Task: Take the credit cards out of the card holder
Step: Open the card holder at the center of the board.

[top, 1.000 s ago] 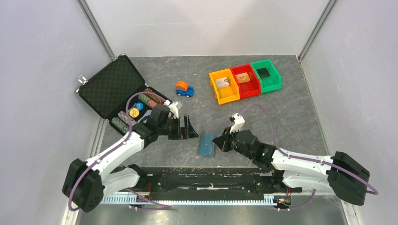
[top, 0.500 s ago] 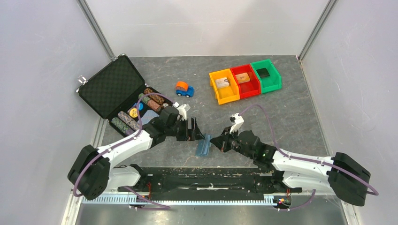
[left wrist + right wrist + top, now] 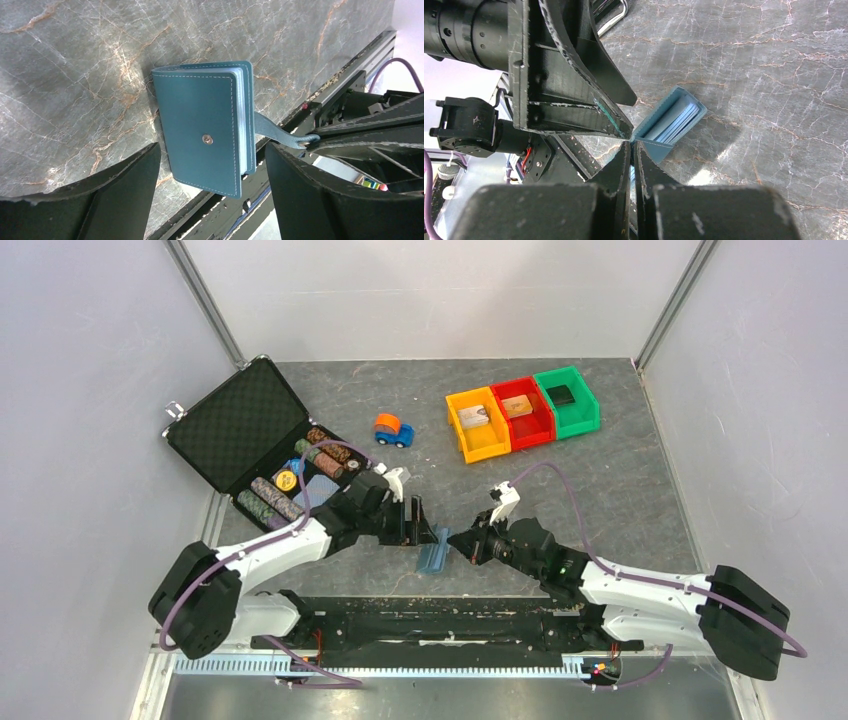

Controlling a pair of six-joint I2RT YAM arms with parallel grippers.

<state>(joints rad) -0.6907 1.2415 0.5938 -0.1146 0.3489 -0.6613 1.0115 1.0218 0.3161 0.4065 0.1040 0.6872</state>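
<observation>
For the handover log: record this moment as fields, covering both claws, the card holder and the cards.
Card holder: closed, tilted up from the table
Closing tab: unsnapped, stretched sideways
Right claw: shut on the closing tab
Left claw: open, one finger on each side of the holder
Credit cards: none out; only layered edges show inside

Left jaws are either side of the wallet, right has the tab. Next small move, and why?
Probably close the left gripper on the wallet. Its jaws straddle the folded cover without touching, while the right gripper pinches only the unsnapped tab. Clamping the body should let the right pull the flap open.
</observation>
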